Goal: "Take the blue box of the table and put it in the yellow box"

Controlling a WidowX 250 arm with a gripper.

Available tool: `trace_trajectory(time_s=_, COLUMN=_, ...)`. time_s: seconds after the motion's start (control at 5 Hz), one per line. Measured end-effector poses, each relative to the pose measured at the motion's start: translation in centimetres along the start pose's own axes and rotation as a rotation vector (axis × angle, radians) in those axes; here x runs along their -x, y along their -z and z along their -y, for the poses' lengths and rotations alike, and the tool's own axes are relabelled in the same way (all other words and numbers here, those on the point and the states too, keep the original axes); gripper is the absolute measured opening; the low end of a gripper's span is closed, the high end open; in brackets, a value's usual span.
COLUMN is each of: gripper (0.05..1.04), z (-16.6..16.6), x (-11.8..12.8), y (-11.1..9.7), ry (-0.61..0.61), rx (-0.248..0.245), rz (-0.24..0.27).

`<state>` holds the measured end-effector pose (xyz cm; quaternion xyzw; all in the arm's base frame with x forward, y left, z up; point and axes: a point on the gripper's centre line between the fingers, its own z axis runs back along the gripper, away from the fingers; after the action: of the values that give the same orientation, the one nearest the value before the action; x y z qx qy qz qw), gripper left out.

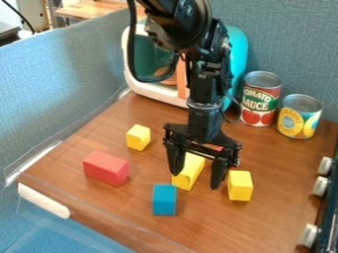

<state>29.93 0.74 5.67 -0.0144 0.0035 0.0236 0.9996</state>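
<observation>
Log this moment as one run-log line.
gripper: fingers apart, near middle yellow block | blue block: on table, outside fingers | placement: not done

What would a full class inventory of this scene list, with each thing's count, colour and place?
Blue block: 1, blue, front middle
Yellow blocks: 3, yellow, back left, middle, and right of the blue one
Red block: 1, red, left
Red object: 1, red, mostly hidden behind the gripper
Cans: 2, one red and green, one mainly yellow, back right
Toy appliance: 1, white and teal, back, partly hidden
Knobs: 3, white, right edge
Rounded bar: 1, white, front left edge
Table: 1, brown, underneath
Partition: blue-grey, left and back
Arm: 1, black, from the top
Gripper: 1, black, fingers apart, middle
</observation>
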Motion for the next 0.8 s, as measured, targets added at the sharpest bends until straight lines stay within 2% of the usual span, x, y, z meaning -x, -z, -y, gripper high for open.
trace_trajectory(time_s=0.2, gripper=1.000, z=-0.1, x=0.6, y=1.0, ry=-0.019, rx=-0.003, rz=-0.031)
trace_trajectory(time_s=0.4, gripper=1.000, z=0.1, x=3.1, y=1.6, ry=-0.095, rx=-0.027, rz=-0.039)
trace_trajectory(time_s=0.8, gripper=1.000, z=0.1, x=6.1, y=0.8, ry=-0.206, rx=-0.028, rz=-0.027)
